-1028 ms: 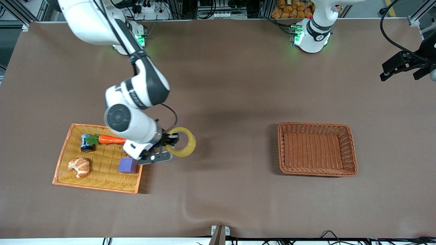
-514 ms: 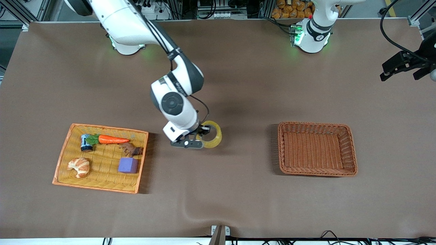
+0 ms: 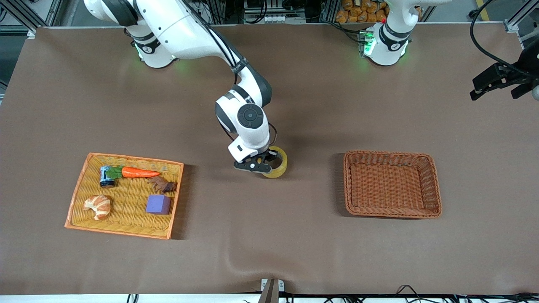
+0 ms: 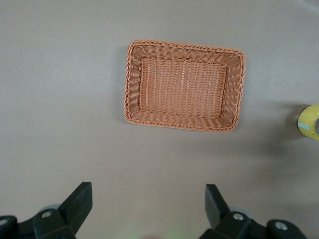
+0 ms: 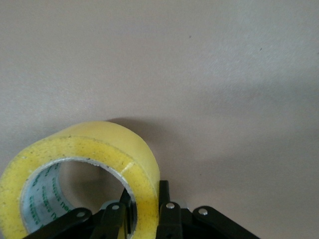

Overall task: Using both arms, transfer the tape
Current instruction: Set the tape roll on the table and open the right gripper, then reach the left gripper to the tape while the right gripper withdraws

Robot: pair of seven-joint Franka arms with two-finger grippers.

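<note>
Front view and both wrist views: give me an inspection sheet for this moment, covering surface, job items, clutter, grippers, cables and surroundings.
Surface: brown table, a slight wrinkle near its front-camera edge.
Job's things: tape held on its rim by the right gripper, over the table's middle between the two baskets; brown wicker basket toward the left arm's end holds nothing.
Clutter: orange tray basket holds a carrot, croissant, purple cube, small blue can and a brown object.
Grippers: right gripper shut on the tape; left gripper open, waiting high over the table.
Cables: black cables along the table's edges.
Surroundings: aluminium framing, power strips.
</note>
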